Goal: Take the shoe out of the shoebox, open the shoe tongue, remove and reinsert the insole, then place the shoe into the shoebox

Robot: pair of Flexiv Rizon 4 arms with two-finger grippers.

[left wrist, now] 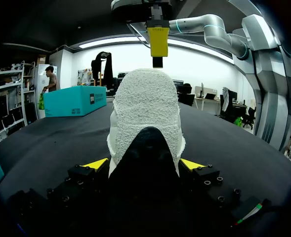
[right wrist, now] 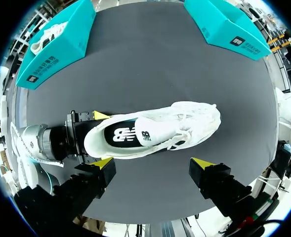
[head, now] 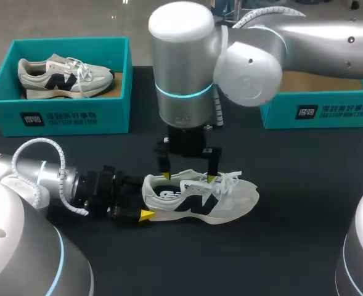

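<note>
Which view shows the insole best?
Right wrist view: it looks straight down into the shoe, so the dark insole shows along the opening. Head view catches only a sliver of it inside the collar. In the left wrist view the shoe's heel hides it.

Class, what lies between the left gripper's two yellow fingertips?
The heel of the white shoe fills that gap in the left gripper; the left wrist view shows it best.
</note>
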